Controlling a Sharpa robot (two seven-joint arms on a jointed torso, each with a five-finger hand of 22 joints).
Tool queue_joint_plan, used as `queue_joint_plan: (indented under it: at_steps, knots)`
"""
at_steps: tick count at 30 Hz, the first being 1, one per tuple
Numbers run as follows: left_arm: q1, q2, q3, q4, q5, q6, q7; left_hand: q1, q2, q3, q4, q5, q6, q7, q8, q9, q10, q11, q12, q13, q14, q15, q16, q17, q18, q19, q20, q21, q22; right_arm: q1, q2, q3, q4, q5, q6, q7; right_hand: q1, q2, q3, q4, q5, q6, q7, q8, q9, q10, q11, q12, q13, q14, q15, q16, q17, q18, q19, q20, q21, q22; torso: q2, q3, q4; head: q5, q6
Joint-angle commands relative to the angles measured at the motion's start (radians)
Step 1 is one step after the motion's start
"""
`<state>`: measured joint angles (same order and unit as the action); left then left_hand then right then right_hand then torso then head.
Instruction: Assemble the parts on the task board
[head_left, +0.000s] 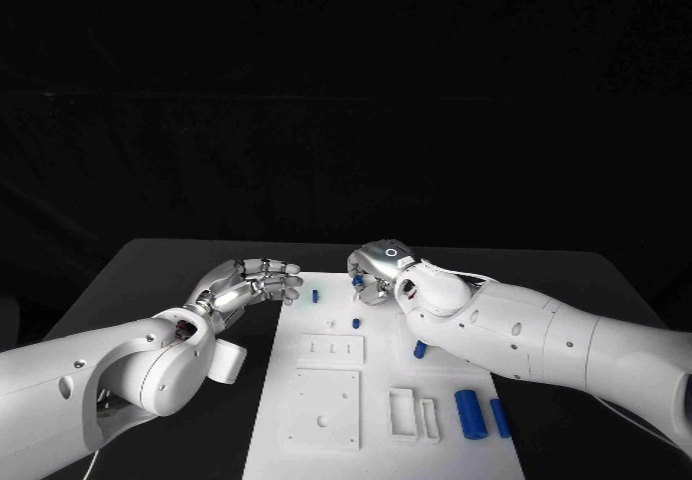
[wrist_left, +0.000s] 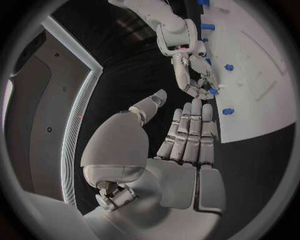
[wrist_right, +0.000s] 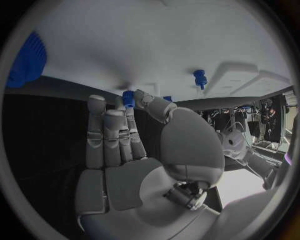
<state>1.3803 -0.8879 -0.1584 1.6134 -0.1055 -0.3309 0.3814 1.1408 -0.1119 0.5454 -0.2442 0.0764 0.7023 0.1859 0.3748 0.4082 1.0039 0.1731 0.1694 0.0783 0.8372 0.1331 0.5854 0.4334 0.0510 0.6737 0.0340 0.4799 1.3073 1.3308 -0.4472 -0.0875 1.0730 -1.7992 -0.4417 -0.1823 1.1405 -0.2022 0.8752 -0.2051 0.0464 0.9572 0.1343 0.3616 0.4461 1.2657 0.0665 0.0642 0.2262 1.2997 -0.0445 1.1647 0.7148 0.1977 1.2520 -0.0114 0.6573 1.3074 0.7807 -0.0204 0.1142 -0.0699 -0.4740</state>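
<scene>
Right hand (head_left: 382, 272): fingertips apparently pinching a small blue part (wrist_right: 129, 98) at the task board (head_left: 433, 455) far edge. Left hand (head_left: 248, 282): beside the board, fingers loosely extended, holding nothing.

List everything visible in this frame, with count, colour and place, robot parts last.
table: one, black, under everything.
task board: one, white, middle of the table, with raised white blocks on its near half.
small blue pegs: three, one at the far left, one further in, one beside the right forearm.
blue cylinders: two, lying side by side near the board's near right corner.
blue part at the right fingertips: one, far edge of the board; whether it is pinched cannot be told.
left hand: silver, open, just off the board's far left corner.
right hand: silver, over the board's far edge.
</scene>
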Motion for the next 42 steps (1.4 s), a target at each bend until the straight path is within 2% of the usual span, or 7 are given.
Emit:
queue_joint_plan:
  at_steps: [1,15,22,31,37,39,42]
  knots:
    - [0.003,0.001,0.001,0.002,-0.005,0.006,0.011,-0.008,-0.005,0.001,-0.005,0.007,0.003,0.023,-0.004,-0.001,-0.005,0.005,-0.005,-0.001,0.003,-0.001,0.006,-0.001,0.016,0.007,-0.002,0.004,0.016,-0.001,-0.001,0.000,-0.003,0.043,-0.002,0.021,-0.012,-0.039,-0.015,-0.001,0.015,-0.053,0.027,-0.032,-0.020,-0.091,0.030,-0.006,-0.011,0.002,0.026,-0.001,-0.003,0.064,0.002,0.002,-0.004,0.012,0.001,0.0003,-0.0013,0.002,0.001]
    - [0.003,0.001,0.001,-0.015,-0.005,0.005,0.009,-0.005,-0.006,0.004,-0.009,0.006,0.002,0.024,-0.006,-0.002,-0.009,0.007,-0.008,-0.003,0.002,-0.001,0.007,-0.004,0.016,0.007,-0.002,0.004,0.016,0.002,-0.069,0.006,0.062,0.157,-0.064,0.049,-0.075,-0.088,-0.186,0.000,0.148,-0.120,0.050,-0.058,-0.034,-0.266,0.084,0.002,-0.102,-0.021,0.079,-0.027,-0.030,0.064,-0.030,0.016,-0.039,-0.002,0.001,0.0018,-0.0046,0.011,0.005]
    - [0.004,-0.003,0.001,-0.015,-0.005,0.003,0.010,-0.005,-0.006,0.005,-0.009,0.006,0.002,0.024,-0.006,-0.002,-0.009,0.007,-0.009,-0.003,0.002,-0.001,0.007,-0.004,0.016,0.007,-0.002,0.004,0.016,0.012,-0.168,0.072,0.161,0.220,-0.009,0.006,-0.048,-0.073,-0.187,0.005,0.128,-0.098,0.046,-0.043,-0.030,-0.169,0.051,0.049,-0.089,-0.017,0.048,-0.023,-0.033,0.064,-0.022,0.012,-0.040,-0.003,0.003,0.0021,-0.0057,0.003,0.016]
    - [0.005,-0.004,0.001,-0.016,-0.005,0.001,0.013,-0.004,-0.008,0.006,-0.012,0.006,0.001,0.024,-0.007,-0.002,-0.012,0.009,-0.011,-0.005,0.002,0.000,0.008,-0.005,0.016,0.007,-0.002,0.004,0.016,0.043,-0.264,0.091,0.145,0.293,0.131,0.054,-0.099,-0.081,-0.286,-0.011,0.160,-0.094,0.042,-0.039,-0.030,-0.059,0.008,0.113,-0.040,-0.017,0.005,-0.003,-0.016,0.064,-0.019,0.007,-0.027,0.014,0.002,0.0046,-0.0159,0.006,0.021]
    - [0.005,-0.003,0.001,-0.020,-0.005,0.004,0.012,-0.003,-0.008,0.007,-0.012,0.006,0.001,0.024,-0.007,-0.002,-0.012,0.009,-0.011,-0.005,0.002,0.000,0.008,-0.006,0.016,0.007,-0.002,0.004,0.016,0.043,-0.272,0.093,0.103,0.347,0.239,0.079,-0.054,-0.077,-0.357,-0.057,0.111,-0.100,-0.002,-0.045,-0.031,0.100,-0.050,0.507,0.249,-0.018,-0.032,0.041,0.026,0.064,0.003,0.001,-0.010,0.022,0.003,0.0092,-0.0176,0.008,0.018]
    - [0.005,-0.002,0.001,-0.020,-0.005,0.005,0.012,-0.003,-0.008,0.007,-0.012,0.006,0.001,0.024,-0.008,-0.002,-0.013,0.009,-0.012,-0.005,0.001,0.000,0.008,-0.006,0.016,0.007,-0.002,0.004,0.016,0.043,-0.273,0.093,0.096,0.347,0.267,0.082,-0.096,-0.069,-0.387,-0.051,0.117,-0.119,-0.011,-0.067,-0.042,-0.240,-0.058,1.004,0.704,-0.046,0.005,0.106,0.103,0.064,0.019,-0.012,0.031,0.020,0.003,0.0066,-0.0156,0.005,0.018]
    - [0.005,-0.003,0.001,-0.021,-0.005,0.006,0.013,-0.003,-0.008,0.007,-0.013,0.006,0.001,0.024,-0.008,-0.002,-0.013,0.009,-0.012,-0.005,0.001,0.000,0.008,-0.006,0.016,0.007,-0.002,0.004,0.016,0.043,-0.273,0.093,0.088,0.347,0.302,0.069,-0.062,-0.057,-0.362,-0.064,0.134,-0.102,0.015,-0.062,-0.040,-0.249,-0.031,1.107,0.779,-0.033,-0.031,0.132,0.133,0.064,0.029,-0.027,0.065,0.027,0.003,0.0058,-0.0153,0.004,0.017]
